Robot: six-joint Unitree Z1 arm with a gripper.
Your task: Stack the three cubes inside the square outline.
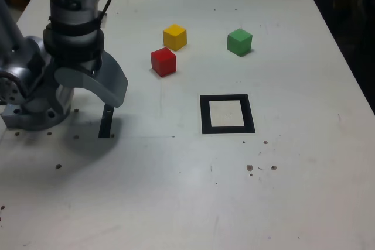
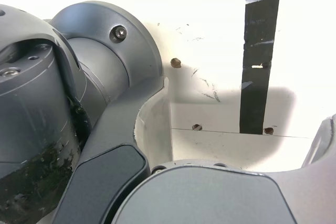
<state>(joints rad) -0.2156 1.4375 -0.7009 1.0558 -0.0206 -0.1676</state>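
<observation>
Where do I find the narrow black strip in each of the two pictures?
Exterior view: the black strip lies on the table just to the right of the arm's round base, left of the square outline.
Wrist view: the strip shows as a broad dark band, beside the same base.
Shared landmark: that round base, which stands near the strip in both views.
</observation>
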